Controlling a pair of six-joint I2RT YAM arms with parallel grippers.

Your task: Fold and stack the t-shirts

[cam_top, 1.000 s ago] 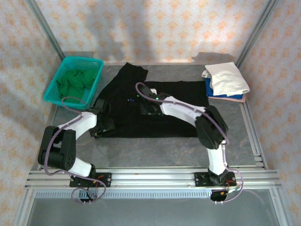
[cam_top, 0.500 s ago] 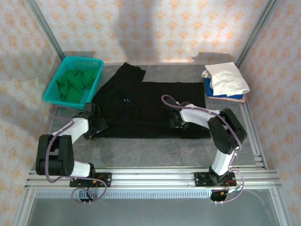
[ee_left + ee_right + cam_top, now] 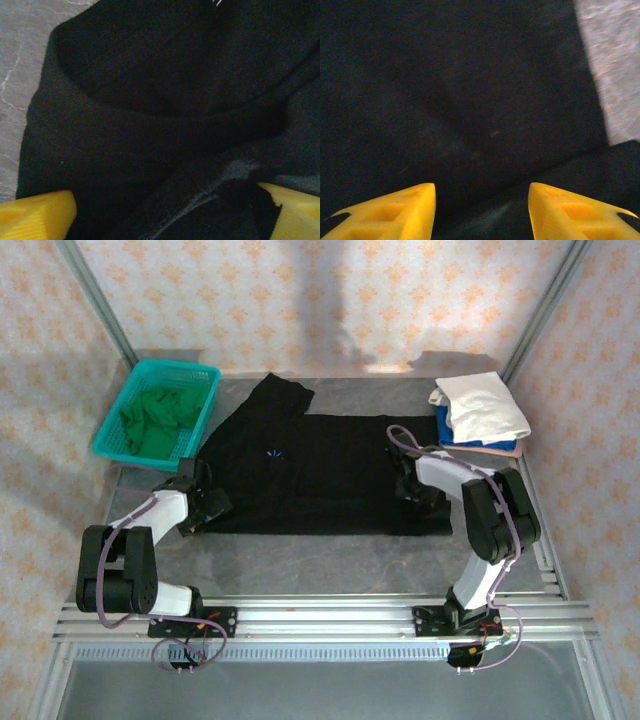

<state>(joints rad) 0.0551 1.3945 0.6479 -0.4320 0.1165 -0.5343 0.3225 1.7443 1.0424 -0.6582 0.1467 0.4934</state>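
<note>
Currently: black shirt [image 3: 320, 475], spread flat mid-table. Step, as you would judge it: laying out before the first fold. Left gripper [image 3: 205, 505] at its left edge, fingers wide, clamping nothing. Right gripper [image 3: 415, 488] at its right edge, half-spread, empty. Next, you need an edge pinched.

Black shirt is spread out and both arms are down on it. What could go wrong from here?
1. A fold of the black t-shirt lies bunched between the open jaws of the left end effector. Pulling away could snag it and rumple that edge.
2. The right end effector sits at the shirt's right edge, close to the folded stack. A wide swing might knock it.
</note>
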